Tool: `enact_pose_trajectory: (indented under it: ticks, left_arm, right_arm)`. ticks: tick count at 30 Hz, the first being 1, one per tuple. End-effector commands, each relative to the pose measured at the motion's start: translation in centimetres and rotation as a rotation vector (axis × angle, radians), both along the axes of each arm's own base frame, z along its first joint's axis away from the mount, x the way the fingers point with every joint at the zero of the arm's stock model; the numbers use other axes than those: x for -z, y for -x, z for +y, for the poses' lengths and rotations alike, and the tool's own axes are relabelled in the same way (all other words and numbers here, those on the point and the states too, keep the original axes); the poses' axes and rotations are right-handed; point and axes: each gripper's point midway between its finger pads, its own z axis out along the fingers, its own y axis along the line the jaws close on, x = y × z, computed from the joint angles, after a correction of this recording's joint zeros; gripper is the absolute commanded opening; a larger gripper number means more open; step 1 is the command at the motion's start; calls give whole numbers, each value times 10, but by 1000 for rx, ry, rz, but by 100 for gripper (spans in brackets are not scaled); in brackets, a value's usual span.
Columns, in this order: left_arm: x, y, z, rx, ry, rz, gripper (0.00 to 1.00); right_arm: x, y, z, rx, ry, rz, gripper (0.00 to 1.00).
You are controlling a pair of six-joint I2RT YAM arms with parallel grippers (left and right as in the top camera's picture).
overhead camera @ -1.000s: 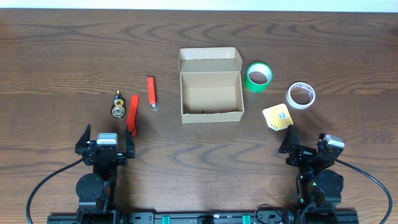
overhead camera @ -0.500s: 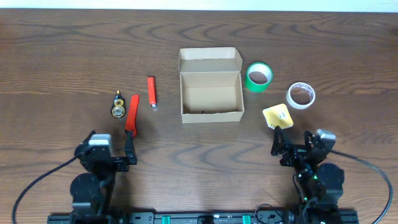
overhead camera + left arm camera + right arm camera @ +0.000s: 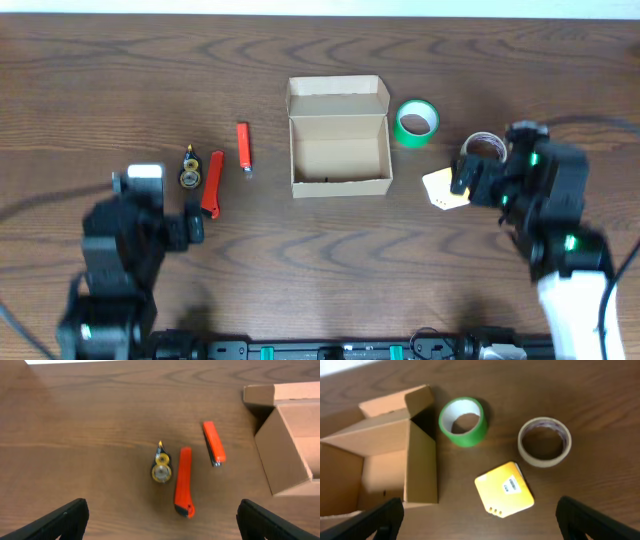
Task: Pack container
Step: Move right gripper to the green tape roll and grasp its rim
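Observation:
The container (image 3: 339,185) is an open tan cardboard box at the table's middle, its flap lid folded back and its inside empty. It also shows at the right of the left wrist view (image 3: 280,455) and at the left of the right wrist view (image 3: 421,465). My left gripper (image 3: 195,227) is open and empty, high above the table just left of an orange-red cutter (image 3: 212,183). My right gripper (image 3: 466,180) is open and empty over a yellow square pad (image 3: 443,189); its jaws (image 3: 480,522) are high above that pad's right edge.
A small red stick (image 3: 243,147) and a black-and-yellow tape dispenser (image 3: 188,168) lie left of the box. A green tape roll (image 3: 416,122) and a pale tape roll (image 3: 484,148) lie to its right. The rest is bare brown wood.
Both arms have risen from their rest at the table's near edge, the left straight up, the right away from it to over the yellow pad. The objects have not moved.

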Motion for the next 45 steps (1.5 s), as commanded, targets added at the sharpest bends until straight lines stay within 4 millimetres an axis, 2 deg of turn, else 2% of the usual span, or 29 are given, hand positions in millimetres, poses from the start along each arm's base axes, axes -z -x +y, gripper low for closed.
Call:
enact_pose_trajectory:
  ticks: [1, 7, 12, 16, 18, 26, 31, 34, 39, 42, 45]
  left_arm:
    - [-19, -21, 7, -10, -39, 64, 95]
    - [-25, -53, 14, -10, 64, 239, 95]
    - [-19, -67, 34, -76, 48, 296, 95]
    - [-13, -61, 32, -70, 60, 335, 95]
    - [-9, -55, 40, -106, 29, 362, 95]
    - [8, -36, 40, -125, 33, 480, 95]
    - [21, -31, 39, -136, 48, 549, 95]
    - [26, -31, 38, -138, 57, 573, 95]
    - [31, -32, 37, -135, 64, 597, 95]
    - [32, -32, 37, -135, 64, 600, 95]
    - [32, -30, 37, -135, 64, 606, 95]
  right_arm:
    - [-19, -22, -1, -61, 30, 26, 99]
    - [-13, -39, 18, -145, -52, 69, 99]
    - [-2, -46, 20, -112, -103, 116, 98]
    - [12, -53, 18, -93, -110, 217, 96]
    - [18, -62, 11, -69, -85, 278, 95]
    - [22, -118, 0, -61, -28, 382, 91]
    - [35, -145, -7, -26, 26, 435, 86]
    - [47, -158, -6, -6, 66, 462, 86]
    - [71, -170, 12, -37, 89, 514, 87]
    - [90, -169, 23, -60, 105, 560, 88]
    - [110, -165, 24, -58, 153, 612, 88]
